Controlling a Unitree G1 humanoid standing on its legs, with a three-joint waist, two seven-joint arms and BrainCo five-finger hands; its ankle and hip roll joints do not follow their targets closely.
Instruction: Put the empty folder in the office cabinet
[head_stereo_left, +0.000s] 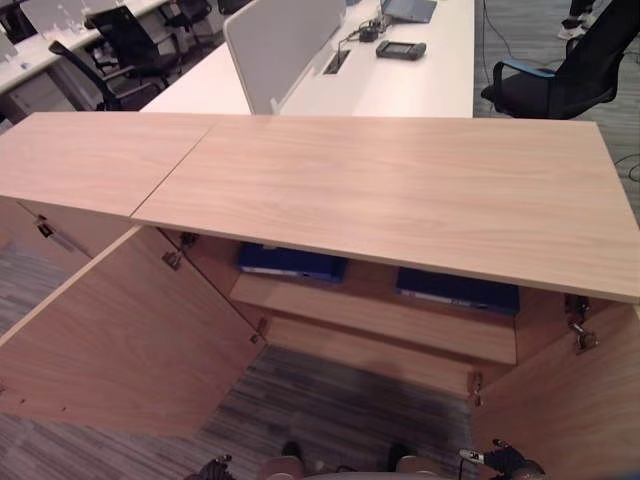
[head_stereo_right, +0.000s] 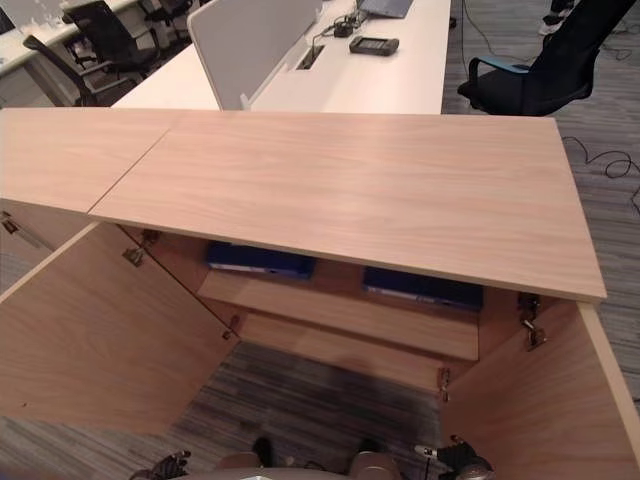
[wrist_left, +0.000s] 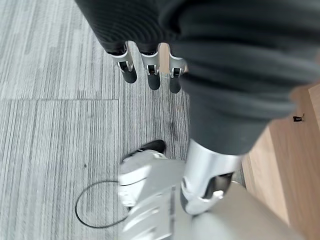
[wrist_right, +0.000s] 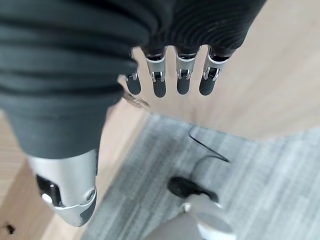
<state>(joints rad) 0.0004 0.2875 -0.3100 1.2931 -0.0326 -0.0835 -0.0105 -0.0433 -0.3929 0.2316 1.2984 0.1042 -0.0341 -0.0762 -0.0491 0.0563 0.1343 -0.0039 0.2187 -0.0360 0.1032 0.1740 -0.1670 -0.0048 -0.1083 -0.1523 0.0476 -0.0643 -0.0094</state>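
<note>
Cabinet (head_stereo_left: 400, 200) open, both hands low and empty!
Left hand (wrist_left: 150, 70) and right hand (wrist_right: 170, 75) hang with relaxed fingers; two blue folders (head_stereo_left: 290, 262) sit on the shelf (head_stereo_left: 380, 312). Looks stowed; next, shut the doors (head_stereo_left: 110, 340).

A: The office cabinet (head_stereo_left: 400, 190) is light wood with a fine grain, top and open doors (head_stereo_left: 110, 340) alike.

B: And inside?

A: Two dark blue folders (head_stereo_left: 292, 262) on the pale wooden shelf (head_stereo_left: 380, 315).

B: The floor?

A: Grey striped carpet (head_stereo_left: 330, 410). Behind, white desks (head_stereo_left: 400, 85) and black chairs (head_stereo_left: 570, 70).
</note>
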